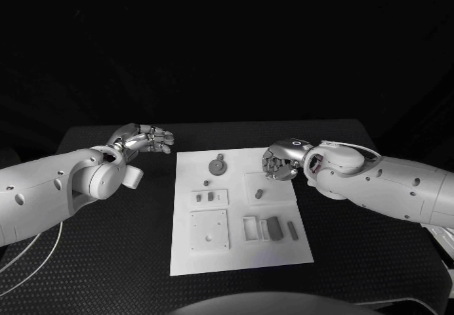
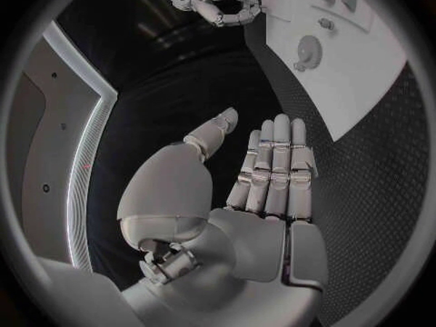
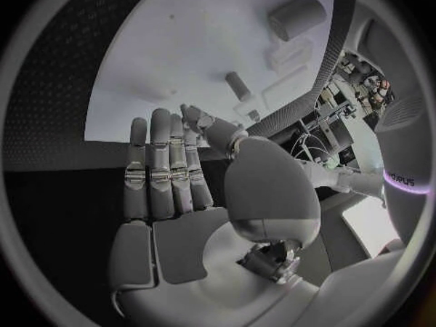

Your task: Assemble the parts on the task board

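Left hand (image 1: 144,140) in the head view hangs over the black table (image 1: 113,249) just off the task board (image 1: 237,210), beside its far corner on the robot's left, fingers loosely spread and holding nothing. Right hand (image 1: 282,159) sits over the board's far edge on the opposite side, fingers curled a little and pinching a small part between thumb and index finger. On the task board a round grey part (image 1: 218,167) lies near the far edge, a small oval part (image 1: 259,193) lies on a raised square close under the right hand, two small slotted pieces (image 1: 209,195) sit mid-board, a larger square plate (image 1: 209,230) lies nearer the robot, and a cluster of upright grey parts (image 1: 269,228) stands beside that plate. From the left wrist view, the left hand (image 2: 264,196) shows an open flat palm with straight fingers over the table, the task board (image 2: 363,87) ahead of the fingertips and the round part (image 2: 309,52) lying on it; the right hand (image 2: 222,3) appears beyond the board. From the right wrist view, the right hand (image 3: 182,196) is closed in a pinch, thumb against index fingertip, its fingertips reaching the edge of the task board (image 3: 182,65), where a small cylinder-like part (image 3: 239,87), possibly the oval one, lies.
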`<state>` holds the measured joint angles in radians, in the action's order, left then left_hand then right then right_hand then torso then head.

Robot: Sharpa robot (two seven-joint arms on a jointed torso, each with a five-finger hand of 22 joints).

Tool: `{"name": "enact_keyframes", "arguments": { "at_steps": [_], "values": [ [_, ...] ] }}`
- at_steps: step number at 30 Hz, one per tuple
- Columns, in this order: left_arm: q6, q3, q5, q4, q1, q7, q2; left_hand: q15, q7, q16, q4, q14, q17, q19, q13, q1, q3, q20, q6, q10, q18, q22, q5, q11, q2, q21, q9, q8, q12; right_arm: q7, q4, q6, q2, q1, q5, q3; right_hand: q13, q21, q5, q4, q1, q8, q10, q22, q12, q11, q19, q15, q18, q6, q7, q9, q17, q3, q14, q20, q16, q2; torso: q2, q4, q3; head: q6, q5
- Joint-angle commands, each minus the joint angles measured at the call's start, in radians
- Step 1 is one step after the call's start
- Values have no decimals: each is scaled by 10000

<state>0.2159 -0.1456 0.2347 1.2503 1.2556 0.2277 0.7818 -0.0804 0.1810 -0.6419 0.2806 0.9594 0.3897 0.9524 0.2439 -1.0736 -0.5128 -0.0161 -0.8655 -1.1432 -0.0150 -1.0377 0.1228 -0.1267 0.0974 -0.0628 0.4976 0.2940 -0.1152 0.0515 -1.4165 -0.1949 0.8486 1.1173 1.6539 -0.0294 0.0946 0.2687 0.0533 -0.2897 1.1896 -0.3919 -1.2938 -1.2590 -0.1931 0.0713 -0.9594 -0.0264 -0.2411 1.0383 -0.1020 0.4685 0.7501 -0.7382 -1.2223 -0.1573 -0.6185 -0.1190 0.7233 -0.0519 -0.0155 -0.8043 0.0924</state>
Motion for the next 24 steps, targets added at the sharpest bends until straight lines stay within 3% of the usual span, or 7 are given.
{"name": "enact_keyframes", "arguments": {
  "at_steps": [1,8,16,20,24],
  "values": [
    [-137,10,-52,12,11,59,-9,-12,2,42,3,49,18,58,-13,-42,29,-3,87,75,-105,17,45,-22,58,-41,-15,-4,-16,-93,-316,291,56,42,-418,29,-7,20,-31,13,-112,-59,-35,-15,26,2,-82,-14,-207,62,6,3,15,37,-60,13,-44,0,-4,10,-2,-15,-79],
    [-117,11,-53,6,13,62,-58,-13,3,49,2,49,27,58,-12,-42,30,-3,87,74,-104,23,46,-21,59,-40,-15,-2,-19,-115,-999,400,-154,62,-516,36,-7,19,-31,13,-114,-55,-35,-21,33,4,-84,-13,-207,58,4,4,22,37,-57,15,-41,7,-8,8,-4,-43,-294],
    [-104,11,-53,-30,14,49,-120,-13,2,57,2,48,37,55,-12,-42,31,-3,85,72,-103,29,46,-21,63,-39,-14,2,-22,-143,-1607,667,-737,62,-433,13,-8,11,-32,9,-122,-44,-28,-35,52,9,-80,-10,-207,42,-2,6,40,39,-46,16,-31,33,-8,5,-2,-147,-632],
    [-117,11,-53,-68,14,42,-188,-14,2,61,3,48,41,55,-12,-43,31,-3,85,72,-103,32,46,-20,64,-39,-14,3,-23,-171,-1659,768,-1140,60,-143,-144,-9,6,-32,7,-129,-36,-21,-45,66,14,-76,-6,-207,32,-7,8,51,43,-38,16,-24,50,-13,10,-9,-208,-752],
    [-138,11,-59,-95,15,24,-264,-14,1,63,2,48,45,54,-12,-43,31,-2,84,71,-102,34,47,-20,64,-38,-14,4,-25,-199,-1519,838,-1409,53,95,-417,-10,2,-32,2,-129,-31,-16,-53,78,17,-74,-4,-207,23,-9,9,61,44,-33,17,-19,67,-15,12,-11,-254,-850]
  ]
}}
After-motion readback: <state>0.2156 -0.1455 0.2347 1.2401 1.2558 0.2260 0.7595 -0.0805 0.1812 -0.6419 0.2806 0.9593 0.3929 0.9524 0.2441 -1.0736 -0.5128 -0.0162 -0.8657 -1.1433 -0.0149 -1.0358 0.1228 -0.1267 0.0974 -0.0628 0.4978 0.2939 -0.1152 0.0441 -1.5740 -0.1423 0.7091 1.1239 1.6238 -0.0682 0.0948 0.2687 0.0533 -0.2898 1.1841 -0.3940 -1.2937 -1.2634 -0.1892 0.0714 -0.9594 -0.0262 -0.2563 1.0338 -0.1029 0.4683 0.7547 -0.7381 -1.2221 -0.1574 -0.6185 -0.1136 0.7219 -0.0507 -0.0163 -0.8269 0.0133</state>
